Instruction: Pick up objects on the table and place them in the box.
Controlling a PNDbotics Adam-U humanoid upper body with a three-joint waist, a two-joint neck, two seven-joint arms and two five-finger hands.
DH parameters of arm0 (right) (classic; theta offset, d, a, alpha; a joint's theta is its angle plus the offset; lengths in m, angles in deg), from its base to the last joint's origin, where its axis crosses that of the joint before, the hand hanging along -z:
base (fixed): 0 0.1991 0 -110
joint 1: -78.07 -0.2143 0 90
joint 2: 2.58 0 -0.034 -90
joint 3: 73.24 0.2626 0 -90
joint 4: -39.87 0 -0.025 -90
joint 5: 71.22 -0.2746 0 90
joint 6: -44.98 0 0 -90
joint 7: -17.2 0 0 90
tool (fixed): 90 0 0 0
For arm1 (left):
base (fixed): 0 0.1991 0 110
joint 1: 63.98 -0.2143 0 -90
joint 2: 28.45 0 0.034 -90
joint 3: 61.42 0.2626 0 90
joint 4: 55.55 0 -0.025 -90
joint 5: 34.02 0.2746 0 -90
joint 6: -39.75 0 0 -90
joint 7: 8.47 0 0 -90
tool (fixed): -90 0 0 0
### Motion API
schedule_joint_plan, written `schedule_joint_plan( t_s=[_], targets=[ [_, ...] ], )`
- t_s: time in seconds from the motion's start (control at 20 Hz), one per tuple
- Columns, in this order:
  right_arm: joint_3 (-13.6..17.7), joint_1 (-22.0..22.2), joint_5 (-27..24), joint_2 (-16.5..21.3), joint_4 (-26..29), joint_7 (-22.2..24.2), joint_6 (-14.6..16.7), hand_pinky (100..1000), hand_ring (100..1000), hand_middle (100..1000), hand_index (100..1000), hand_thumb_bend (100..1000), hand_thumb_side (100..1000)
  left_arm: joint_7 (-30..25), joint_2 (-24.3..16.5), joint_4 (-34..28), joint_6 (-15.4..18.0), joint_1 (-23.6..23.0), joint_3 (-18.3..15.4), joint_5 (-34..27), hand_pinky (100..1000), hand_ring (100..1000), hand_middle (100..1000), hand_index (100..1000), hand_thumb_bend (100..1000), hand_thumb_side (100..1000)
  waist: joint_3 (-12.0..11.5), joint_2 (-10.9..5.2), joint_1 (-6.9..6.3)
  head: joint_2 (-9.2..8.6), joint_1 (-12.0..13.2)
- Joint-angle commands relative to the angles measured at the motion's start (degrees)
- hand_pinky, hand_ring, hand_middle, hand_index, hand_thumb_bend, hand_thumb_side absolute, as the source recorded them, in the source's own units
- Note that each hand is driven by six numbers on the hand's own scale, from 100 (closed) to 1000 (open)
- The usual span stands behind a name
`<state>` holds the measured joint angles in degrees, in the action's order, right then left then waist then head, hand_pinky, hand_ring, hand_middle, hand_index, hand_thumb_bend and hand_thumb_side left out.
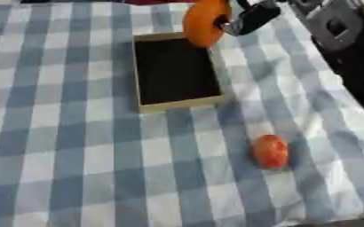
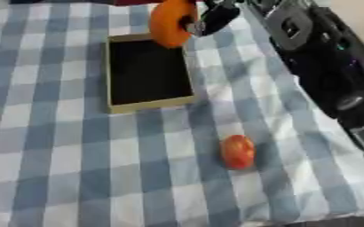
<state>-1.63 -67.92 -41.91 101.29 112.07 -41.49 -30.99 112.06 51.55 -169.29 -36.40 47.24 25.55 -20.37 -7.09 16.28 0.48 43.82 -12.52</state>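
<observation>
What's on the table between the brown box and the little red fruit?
Nothing: between the shallow tan cardboard box and the round red-orange fruit only the blue-and-white checked tablecloth shows, in both eye views.

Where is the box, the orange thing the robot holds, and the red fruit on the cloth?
box (image 1: pixel 141 71): left eye view, on its left wall.
orange thing (image 1: pixel 203 22): left eye view, on its middle.
red fruit (image 2: pixel 238 152): right eye view, on its middle.

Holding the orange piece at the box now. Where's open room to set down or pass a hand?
Box interior is bare. Cloth left of box and red fruit is open. Crowded at the box's far right corner: right hand holds the orange object.
</observation>
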Motion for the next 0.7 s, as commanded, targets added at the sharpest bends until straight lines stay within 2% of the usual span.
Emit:
schedule_joint_plan(
  t_s=[0.05, 0.45, 0.6, 0.7],
  targets=[
    [0.33, -2.06, 1.79, -1.02, -2.29, 0.13, 1.10, 272, 535, 498, 622, 100, 100, -0.23, -0.72, -0.85, 0.15, 0.78, -0.22, -0.18, 844, 838, 737, 831, 138, 726, -0.17, -0.97, -0.16, 0.29, -0.35],
    [0.84, -2.83, 6.11, -4.66, -9.59, 0.78, 3.18, 332, 556, 517, 638, 100, 100, -0.33, -0.37, -0.85, 0.24, 1.05, -0.21, -0.36, 844, 838, 736, 831, 139, 726, -0.66, -0.88, -0.35, 0.29, -0.72],
    [1.00, -2.70, 7.60, -5.65, -11.56, 0.78, 4.41, 413, 596, 557, 677, 100, 100, -0.36, -0.25, -0.85, 0.23, 1.08, -0.20, -0.41, 844, 838, 736, 831, 137, 728, -0.67, -0.81, -0.44, 0.29, -0.79],
    [1.19, -2.73, 8.99, -6.27, -12.45, 1.11, 5.92, 477, 631, 592, 711, 218, 100, -0.38, -0.16, -0.85, 0.19, 1.10, -0.18, -0.45, 844, 838, 736, 831, 136, 728, -0.66, -0.76, -0.52, 0.29, -0.86]
  ],
)
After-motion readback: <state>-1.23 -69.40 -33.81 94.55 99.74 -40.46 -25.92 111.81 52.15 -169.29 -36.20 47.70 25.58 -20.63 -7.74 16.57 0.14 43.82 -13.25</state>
